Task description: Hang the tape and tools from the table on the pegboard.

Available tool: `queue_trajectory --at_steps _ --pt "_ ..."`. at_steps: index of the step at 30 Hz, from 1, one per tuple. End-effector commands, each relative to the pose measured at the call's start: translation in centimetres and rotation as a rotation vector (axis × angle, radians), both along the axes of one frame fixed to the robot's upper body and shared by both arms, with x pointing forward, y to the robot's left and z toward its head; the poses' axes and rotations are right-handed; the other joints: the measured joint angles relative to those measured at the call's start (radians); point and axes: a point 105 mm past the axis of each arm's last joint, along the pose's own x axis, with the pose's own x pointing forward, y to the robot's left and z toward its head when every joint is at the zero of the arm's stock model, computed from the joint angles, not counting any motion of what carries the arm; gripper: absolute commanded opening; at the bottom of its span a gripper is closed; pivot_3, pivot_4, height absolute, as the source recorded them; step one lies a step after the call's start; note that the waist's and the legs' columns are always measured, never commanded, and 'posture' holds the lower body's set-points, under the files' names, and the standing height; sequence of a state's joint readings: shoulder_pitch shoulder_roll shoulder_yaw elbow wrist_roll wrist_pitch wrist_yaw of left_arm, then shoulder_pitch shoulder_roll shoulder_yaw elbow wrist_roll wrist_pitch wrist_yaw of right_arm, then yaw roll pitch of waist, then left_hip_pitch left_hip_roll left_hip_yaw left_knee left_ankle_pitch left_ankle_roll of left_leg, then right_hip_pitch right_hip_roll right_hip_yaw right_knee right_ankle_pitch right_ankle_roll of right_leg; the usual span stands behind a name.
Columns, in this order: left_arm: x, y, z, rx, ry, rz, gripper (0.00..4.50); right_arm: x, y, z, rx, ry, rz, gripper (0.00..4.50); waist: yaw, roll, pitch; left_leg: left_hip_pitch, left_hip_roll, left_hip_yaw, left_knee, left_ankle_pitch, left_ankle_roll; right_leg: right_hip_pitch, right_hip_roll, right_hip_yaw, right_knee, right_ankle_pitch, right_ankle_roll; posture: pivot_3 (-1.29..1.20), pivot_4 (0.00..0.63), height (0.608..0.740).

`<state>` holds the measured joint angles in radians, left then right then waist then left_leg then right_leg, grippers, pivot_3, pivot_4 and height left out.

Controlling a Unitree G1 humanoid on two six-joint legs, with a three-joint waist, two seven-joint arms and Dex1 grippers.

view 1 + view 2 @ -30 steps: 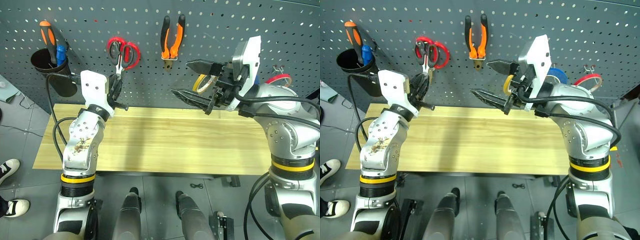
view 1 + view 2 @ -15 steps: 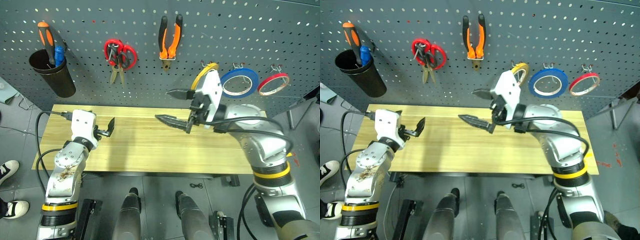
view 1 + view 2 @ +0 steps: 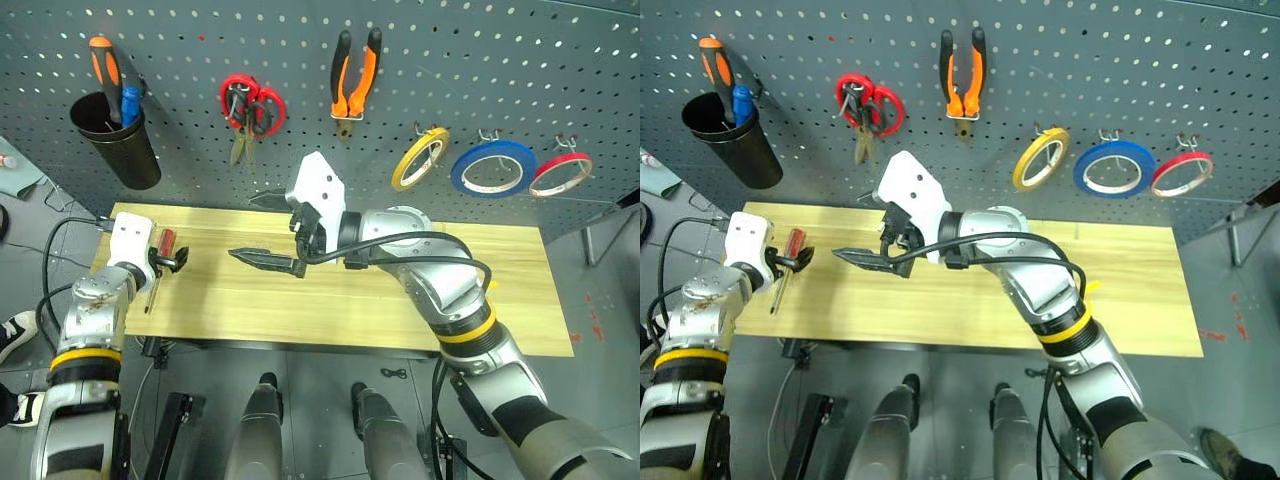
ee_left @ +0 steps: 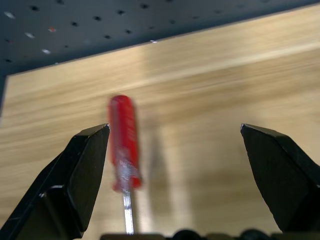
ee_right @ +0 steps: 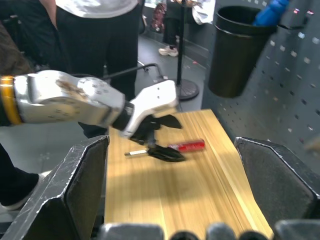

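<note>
**Reaching over the plank table with both grippers spread and empty**

Gaping wide, the left gripper (image 3: 170,262) hovers low over the left end of the table (image 3: 400,315), its two black fingers (image 4: 75,175) standing far apart with nothing between them. The screwdriver (image 3: 158,268) with the clear red handle lies flat on the planks there, close by one of those fingers. The right gripper (image 3: 262,230) points across toward the left end, jaws likewise spread as far as they go and holding nothing, above the table's left-centre.

The table top is light yellowish planks, and apart from the screwdriver no other item lies on it.

Behind it rises the dark grey-blue pegboard (image 3: 520,70). On its hooks hang the pliers (image 3: 356,82) with orange-and-black handles, the red-handled scissors (image 3: 250,105), with darker handles bunched against them, and then the yellow tape ring (image 3: 419,158), the blue tape (image 3: 495,168) and the red tape ring (image 3: 560,173) side by side. A black cup (image 3: 115,140) at the board's left holds an orange-and-black screwdriver (image 3: 103,65) and a blue tool (image 3: 130,103).

The floor is grey tile. In the right wrist view a person in dark trousers (image 5: 95,55) stands past the table's end.
</note>
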<state>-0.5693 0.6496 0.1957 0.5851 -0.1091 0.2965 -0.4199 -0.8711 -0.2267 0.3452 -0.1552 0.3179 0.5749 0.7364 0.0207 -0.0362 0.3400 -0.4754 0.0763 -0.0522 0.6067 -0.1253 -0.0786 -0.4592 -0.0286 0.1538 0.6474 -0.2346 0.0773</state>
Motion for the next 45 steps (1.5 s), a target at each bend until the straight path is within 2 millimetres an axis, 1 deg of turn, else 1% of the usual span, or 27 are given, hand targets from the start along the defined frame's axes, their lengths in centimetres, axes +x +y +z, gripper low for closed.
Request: queue_trajectory --at_steps 1,3,5,9,13,19,20,21,22,23,27,28,34,37,39,41,42,44,45 --pt "0.1 3.0 0.1 0.036 0.006 0.12 4.45 -0.4 -0.3 0.5 0.017 -0.017 -0.009 4.5 -0.001 0.0 0.0 0.0 0.0 -0.001 0.0 0.0 0.0 0.0 0.0 -0.001 0.0 0.0 -0.001 0.11 0.385 0.74" --pt "-0.1 4.0 -0.4 0.012 0.029 0.164 4.45 -0.4 -0.5 0.4 0.009 -0.014 -0.016 4.5 -0.005 0.0 0.0 0.0 0.001 -0.001 0.0 0.0 0.0 -0.001 0.0 -0.002 0.0 0.001 -0.002 0.11 0.386 0.74" --pt "-0.2 4.5 -0.9 -0.017 0.044 0.178 4.45 -0.4 -0.7 0.3 -0.001 -0.013 -0.024 4.5 -0.011 0.0 0.001 0.0 0.001 -0.002 0.0 0.0 0.0 -0.001 0.001 -0.003 0.001 0.0 -0.002 0.1 0.392 0.74" --pt "-0.2 4.6 -1.8 -0.054 0.066 0.163 4.45 -0.3 -0.7 0.6 -0.017 -0.015 -0.04 4.5 -0.012 0.0 0.001 0.0 0.001 -0.002 -0.001 0.0 0.0 -0.001 0.001 -0.003 0.002 0.0 -0.002 0.09 0.408 0.74" --pt "-0.2 4.6 -2.5 -0.079 0.093 0.152 4.45 -0.3 -0.5 1.0 -0.018 -0.014 -0.041 4.5 -0.011 0.0 0.012 0.0 0.001 -0.002 0.0 0.0 -0.001 -0.001 0.001 -0.003 0.002 -0.002 0.0 0.08 0.415 0.74" --pt "-0.1 4.0 -3.9 -0.082 0.145 0.136 4.45 -0.4 -0.7 1.1 -0.018 0.005 -0.048 4.5 -0.011 -0.001 0.021 -0.001 0.001 -0.002 -0.001 0.001 -0.001 -0.001 0.001 -0.003 0.002 -0.002 0.0 0.06 0.432 0.74" --pt "0.0 3.9 -3.9 -0.079 0.151 0.131 3.91 -0.4 -0.7 1.1 -0.018 0.008 -0.051 4.5 -0.011 -0.001 0.023 0.0 0.001 -0.002 -0.001 0.001 -0.001 -0.001 0.001 -0.003 0.002 -0.002 0.0 0.06 0.432 0.74" --pt "0.0 3.8 -4.0 -0.079 0.155 0.127 3.64 -0.4 -0.8 1.1 -0.018 0.01 -0.054 4.5 -0.011 -0.001 0.024 0.0 0.001 -0.002 -0.001 0.001 -0.001 -0.001 0.001 -0.003 0.002 -0.002 0.0 0.06 0.432 0.74" --pt "0.1 3.7 -4.0 -0.079 0.157 0.129 3.11 -0.4 -0.8 1.1 -0.018 0.012 -0.055 4.5 -0.011 0.0 0.025 0.0 0.001 -0.002 -0.001 0.001 -0.001 -0.001 0.001 -0.003 0.002 -0.002 0.0 0.06 0.432 0.74" --pt "0.1 3.6 -4.0 -0.073 0.163 0.124 2.7 -0.3 -0.9 1.1 -0.019 0.014 -0.058 4.5 -0.012 -0.001 0.026 0.0 0.001 -0.002 -0.001 0.001 -0.001 -0.001 0.001 -0.003 0.002 -0.002 0.001 0.06 0.432 0.74" --pt "0.3 3.4 -4.0 -0.061 0.168 0.121 0.86 -0.3 -1.0 1.1 -0.02 0.017 -0.062 4.5 -0.012 -0.001 0.028 0.0 0.001 -0.002 -0.001 0.001 -0.001 -0.001 0.001 -0.003 0.002 -0.002 0.001 0.06 0.434 0.74" --pt "0.3 3.4 -4.0 -0.057 0.168 0.123 0.61 -0.3 -1.0 1.1 -0.02 0.017 -0.063 4.5 -0.013 -0.001 0.029 0.0 0.001 -0.002 -0.001 0.001 -0.001 -0.001 0.001 -0.003 0.002 -0.002 0.001 0.06 0.434 0.74" --pt "0.1 3.9 -3.8 -0.056 0.161 0.134 0.61 0.0 -1.2 1.0 -0.019 0.012 -0.076 4.5 -0.014 0.0 0.031 0.0 0.001 -0.002 -0.001 0.001 -0.001 -0.001 0.001 -0.003 0.002 -0.002 0.001 0.07 0.419 0.74" --pt "0.4 4.0 -2.5 -0.075 0.1 0.119 0.61 0.1 -2.1 1.0 -0.011 0.01 -0.091 4.5 -0.014 -0.001 0.031 0.0 0.001 -0.002 -0.001 0.001 -0.001 -0.001 0.001 -0.003 0.002 -0.002 0.001 0.07 0.411 0.74" --pt "0.6 3.7 -1.3 -0.08 0.054 0.073 0.61 -0.1 -3.3 1.1 0.011 0.009 -0.101 4.5 -0.013 -0.001 0.031 -0.001 0.001 -0.002 -0.001 0.001 -0.001 -0.001 0.001 -0.003 0.002 -0.002 0.001 0.08 0.406 0.74" --pt "0.1 3.1 -0.5 -0.047 0.01 0.008 0.61 -0.3 -4.8 0.9 0.025 0.014 -0.12 4.5 -0.011 -0.001 0.031 -0.001 0.001 -0.003 -0.002 0.001 -0.002 -0.001 0.0 -0.003 0.001 -0.001 0.0 0.09 0.401 0.74" --pt "-0.5 2.5 -0.2 -0.036 -0.008 -0.02 0.61 -0.4 -5.4 0.7 0.026 0.014 -0.131 4.5 -0.01 -0.001 0.031 -0.001 0.001 -0.003 -0.003 0.001 -0.002 -0.001 0.0 -0.004 0.0 0.0 -0.003 0.09 0.398 0.74" --pt "-1.9 1.0 0.3 -0.022 -0.031 -0.07 0.61 -0.5 -6.2 0.4 0.027 0.011 -0.148 4.5 -0.014 -0.001 0.031 -0.001 0.001 -0.002 -0.005 0.001 -0.003 -0.001 -0.001 -0.004 0.0 0.001 -0.004 0.1 0.389 0.74" --pt "-2.9 0.1 0.8 0.003 -0.05 -0.094 0.61 -0.6 -6.6 0.4 0.032 0.005 -0.158 4.5 -0.013 -0.001 0.031 -0.001 0.001 -0.002 -0.007 0.002 -0.003 -0.001 -0.001 -0.004 0.0 0.001 -0.004 0.11 0.383 0.74"
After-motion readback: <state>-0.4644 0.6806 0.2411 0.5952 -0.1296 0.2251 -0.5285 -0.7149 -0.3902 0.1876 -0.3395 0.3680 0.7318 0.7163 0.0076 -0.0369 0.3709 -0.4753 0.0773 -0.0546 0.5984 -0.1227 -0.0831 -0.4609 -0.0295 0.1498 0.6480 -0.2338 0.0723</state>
